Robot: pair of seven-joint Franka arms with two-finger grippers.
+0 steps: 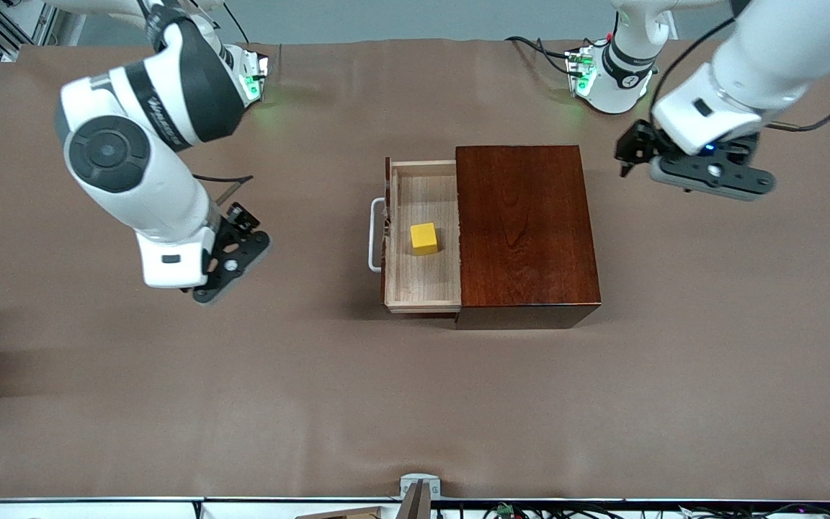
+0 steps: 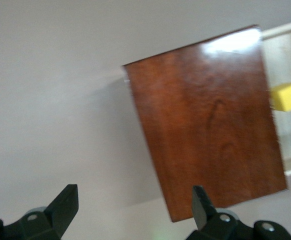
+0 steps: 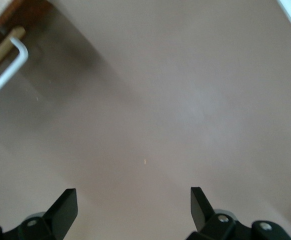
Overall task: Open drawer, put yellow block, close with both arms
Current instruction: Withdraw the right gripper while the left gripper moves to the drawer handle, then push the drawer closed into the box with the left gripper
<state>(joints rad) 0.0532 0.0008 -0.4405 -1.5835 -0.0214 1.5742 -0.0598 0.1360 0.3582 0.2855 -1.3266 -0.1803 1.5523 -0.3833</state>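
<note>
The drawer is pulled out of the mahogany box, with its white handle toward the right arm's end. The yellow block lies inside the drawer. My right gripper is open and empty over bare table, apart from the handle. Its wrist view shows the open gripper and the handle. My left gripper is open and empty over the table beside the box's closed end. Its wrist view shows the open gripper, the box and the block.
A brown cloth covers the table. The two arm bases with green lights stand along the edge farthest from the front camera. Cables lie near the left arm's base. A small metal mount sits at the nearest edge.
</note>
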